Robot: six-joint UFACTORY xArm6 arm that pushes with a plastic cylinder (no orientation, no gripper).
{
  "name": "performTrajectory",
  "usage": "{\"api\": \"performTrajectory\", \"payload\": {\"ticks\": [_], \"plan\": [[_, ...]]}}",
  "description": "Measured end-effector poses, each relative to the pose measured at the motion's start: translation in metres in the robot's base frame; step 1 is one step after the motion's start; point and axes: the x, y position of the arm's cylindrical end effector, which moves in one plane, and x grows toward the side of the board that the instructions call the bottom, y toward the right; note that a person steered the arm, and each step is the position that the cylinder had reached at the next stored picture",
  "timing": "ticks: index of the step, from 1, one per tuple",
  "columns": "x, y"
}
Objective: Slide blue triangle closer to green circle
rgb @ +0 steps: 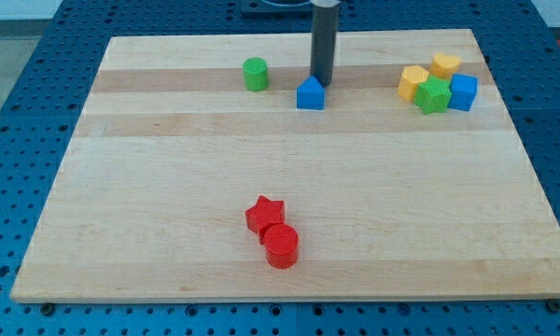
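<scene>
**Blue triangle sits just right of the green circle, rod tip at its far right corner**

Nearest the camera, a red circle (281, 246) lies close to the near edge of the wooden board (168, 233), a little left of centre. Touching it on its far left side is a red star (264, 214); the two form a tight pair, well apart from everything else.

Toward the far side of the board stands the green circle (255, 74), left of centre. To its right, near but not touching, is the blue triangle (310, 94), with bare wood showing between the two. The triangle sits slightly nearer the camera than the circle.

My tip (323, 81) comes down just behind the triangle's far right corner, right at the block or touching it; the view does not settle which. The dark rod rises straight up from there and runs out of the top of the view. The arm carries no jaws, so it has hold of nothing; it ends only in this plain rod.

At the far right, four blocks crowd together: a yellow block (413, 81) on the left, another yellow block (445, 65) farthest back, a green star (434, 95) at the near side, and a blue cube (464, 91) on the right. All lie well apart from the triangle.

Around the board is a blue perforated table top (37, 93).
</scene>
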Motion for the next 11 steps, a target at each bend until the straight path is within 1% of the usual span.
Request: {"api": "performTrajectory", "payload": {"ticks": [1, 2, 3, 4, 5, 6, 7, 8, 9, 10, 11], "plan": [[0.016, -0.038], [0.026, -0.028], [0.027, 0.028], [0.031, 0.037], [0.070, 0.027], [0.071, 0.005], [0.065, -0.036], [0.047, -0.085], [0.054, -0.087], [0.074, -0.031], [0.081, -0.011]]}}
